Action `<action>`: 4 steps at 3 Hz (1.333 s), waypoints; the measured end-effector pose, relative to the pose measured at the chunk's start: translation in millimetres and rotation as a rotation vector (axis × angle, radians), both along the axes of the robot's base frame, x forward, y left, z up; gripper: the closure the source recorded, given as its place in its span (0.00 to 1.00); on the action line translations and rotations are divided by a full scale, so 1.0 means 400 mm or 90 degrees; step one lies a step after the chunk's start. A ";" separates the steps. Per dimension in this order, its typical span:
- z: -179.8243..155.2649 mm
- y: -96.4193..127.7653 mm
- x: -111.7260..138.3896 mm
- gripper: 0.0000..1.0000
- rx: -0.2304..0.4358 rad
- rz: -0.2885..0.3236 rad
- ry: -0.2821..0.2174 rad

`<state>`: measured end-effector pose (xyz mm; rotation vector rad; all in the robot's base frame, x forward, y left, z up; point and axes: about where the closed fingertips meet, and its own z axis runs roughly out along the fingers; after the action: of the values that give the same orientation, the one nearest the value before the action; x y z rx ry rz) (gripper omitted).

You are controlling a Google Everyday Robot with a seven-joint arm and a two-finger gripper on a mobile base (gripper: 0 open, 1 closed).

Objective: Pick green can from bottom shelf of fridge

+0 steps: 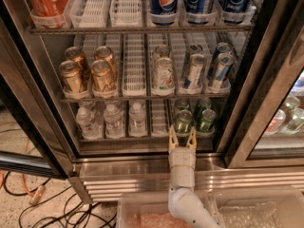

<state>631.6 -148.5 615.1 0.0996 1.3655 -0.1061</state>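
Green, shiny short drink can [183, 121] stands upright on the narrow bottom shelf [123, 139], directly beyond the tan-fingered pincer [182, 139], whose fingers are spread apart and hold nothing.

The gripper [182, 136] is held before the bottom shelf [123, 139] of the fridge [142, 175], directly in front of the green can [183, 121]; a second can [206, 119] is set to the right; water bottles [114, 120] are ranged leftward.
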 end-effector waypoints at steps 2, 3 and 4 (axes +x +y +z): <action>0.006 -0.084 0.065 0.28 0.019 -0.061 -0.015; 0.007 -0.066 0.080 0.28 0.023 -0.052 -0.017; 0.010 -0.047 0.090 0.27 0.023 -0.039 -0.020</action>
<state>667.7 -167.1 619.1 0.1731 1.3334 -0.1308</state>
